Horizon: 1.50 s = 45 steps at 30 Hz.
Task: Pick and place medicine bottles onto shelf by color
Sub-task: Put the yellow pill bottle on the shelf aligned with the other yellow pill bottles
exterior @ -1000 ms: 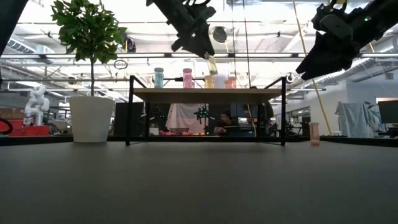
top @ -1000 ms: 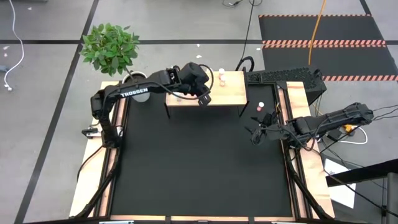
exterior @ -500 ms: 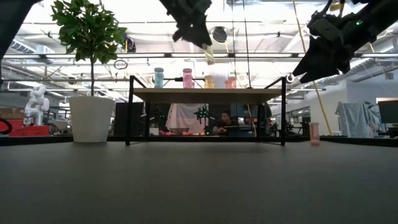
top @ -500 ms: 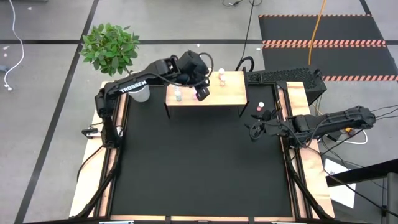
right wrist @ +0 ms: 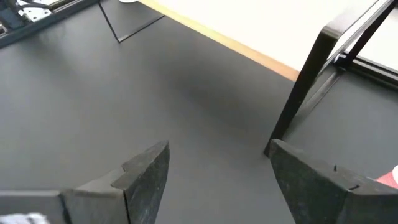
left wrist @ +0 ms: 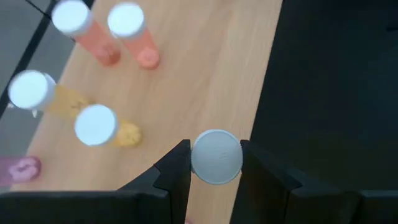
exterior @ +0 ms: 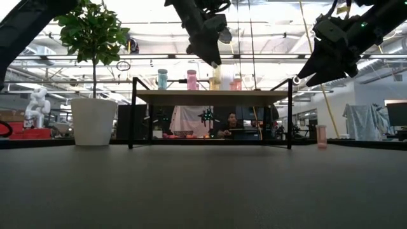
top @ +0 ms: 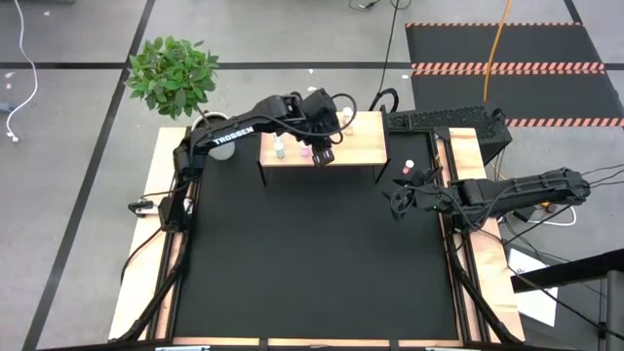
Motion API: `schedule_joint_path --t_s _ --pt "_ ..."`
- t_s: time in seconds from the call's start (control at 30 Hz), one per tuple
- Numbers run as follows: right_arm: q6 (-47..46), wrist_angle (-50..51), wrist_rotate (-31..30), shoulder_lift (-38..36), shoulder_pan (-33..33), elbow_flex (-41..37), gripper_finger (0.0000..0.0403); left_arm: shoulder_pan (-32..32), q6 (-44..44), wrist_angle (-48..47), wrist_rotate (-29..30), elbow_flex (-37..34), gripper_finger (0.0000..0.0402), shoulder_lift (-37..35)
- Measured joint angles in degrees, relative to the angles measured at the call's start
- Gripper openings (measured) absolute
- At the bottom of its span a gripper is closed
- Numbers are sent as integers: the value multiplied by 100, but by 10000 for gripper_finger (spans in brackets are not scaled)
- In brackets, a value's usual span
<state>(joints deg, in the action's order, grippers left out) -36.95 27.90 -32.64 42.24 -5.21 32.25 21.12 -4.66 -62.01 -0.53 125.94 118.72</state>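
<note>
The wooden shelf stands at the table's far edge; its top also shows in the low view. Teal, pink, yellow and orange-pink medicine bottles stand upright on it. My left gripper is over the shelf's near edge, shut on a pale yellow, white-capped bottle. My right gripper hangs open and empty above the table's right side. One more pink bottle stands on the table at the right. My left gripper pinches the bottle's white cap between its two fingers, one on each side. The fingers come from above, pointing down. The bottle hangs upright below them over the shelf top; whether its base touches the wood, I cannot tell.
A white pot with a green plant stands at the shelf's left end. The shelf's dark legs stand close to my right gripper. The black mat covers the middle and near part of the table.
My left gripper, still shut on the bottle, has first risen a little over the shelf, then come down toward the shelf top while its arm has swung toward the table's right. The bottle was tilted and has come upright. My right gripper has kept almost still.
</note>
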Motion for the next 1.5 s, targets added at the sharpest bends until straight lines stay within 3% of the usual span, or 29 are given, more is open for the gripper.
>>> schedule_joint_path --t_s 0.43,1.0,1.27,1.5 --pt "-35 22 -2 0 0 0 274 66 -182 196 52 -485 131 7" --pt "-149 107 194 0 0 0 274 132 115 364 -27 -504 134 22" --pt "-224 112 286 0 0 0 274 225 206 268 -116 -531 170 63" --pt "-277 114 264 0 0 0 274 282 177 -158 -119 -141 207 50"
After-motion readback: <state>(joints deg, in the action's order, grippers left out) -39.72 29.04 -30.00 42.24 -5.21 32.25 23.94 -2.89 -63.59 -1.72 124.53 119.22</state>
